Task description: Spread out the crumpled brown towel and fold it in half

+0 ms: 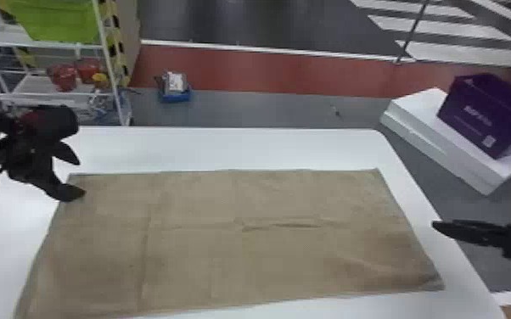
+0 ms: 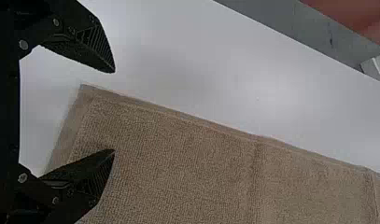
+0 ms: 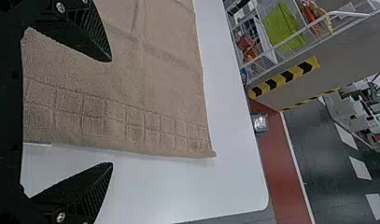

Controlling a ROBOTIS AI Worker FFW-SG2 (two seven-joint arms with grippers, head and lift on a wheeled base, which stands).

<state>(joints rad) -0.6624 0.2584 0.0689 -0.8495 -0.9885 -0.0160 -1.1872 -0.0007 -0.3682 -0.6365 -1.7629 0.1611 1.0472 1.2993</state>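
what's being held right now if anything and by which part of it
Nothing is held: the left gripper and the right gripper are both open, and the towel lies spread on the table.

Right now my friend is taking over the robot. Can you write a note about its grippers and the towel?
Brown towel: lying flat on the white table, with a few creases.
Left gripper: open, empty, at the towel's far left corner.
Right gripper: open, empty, by the towel's right edge.
Done: spreading out, bar small wrinkles.
To do: fold it in half.
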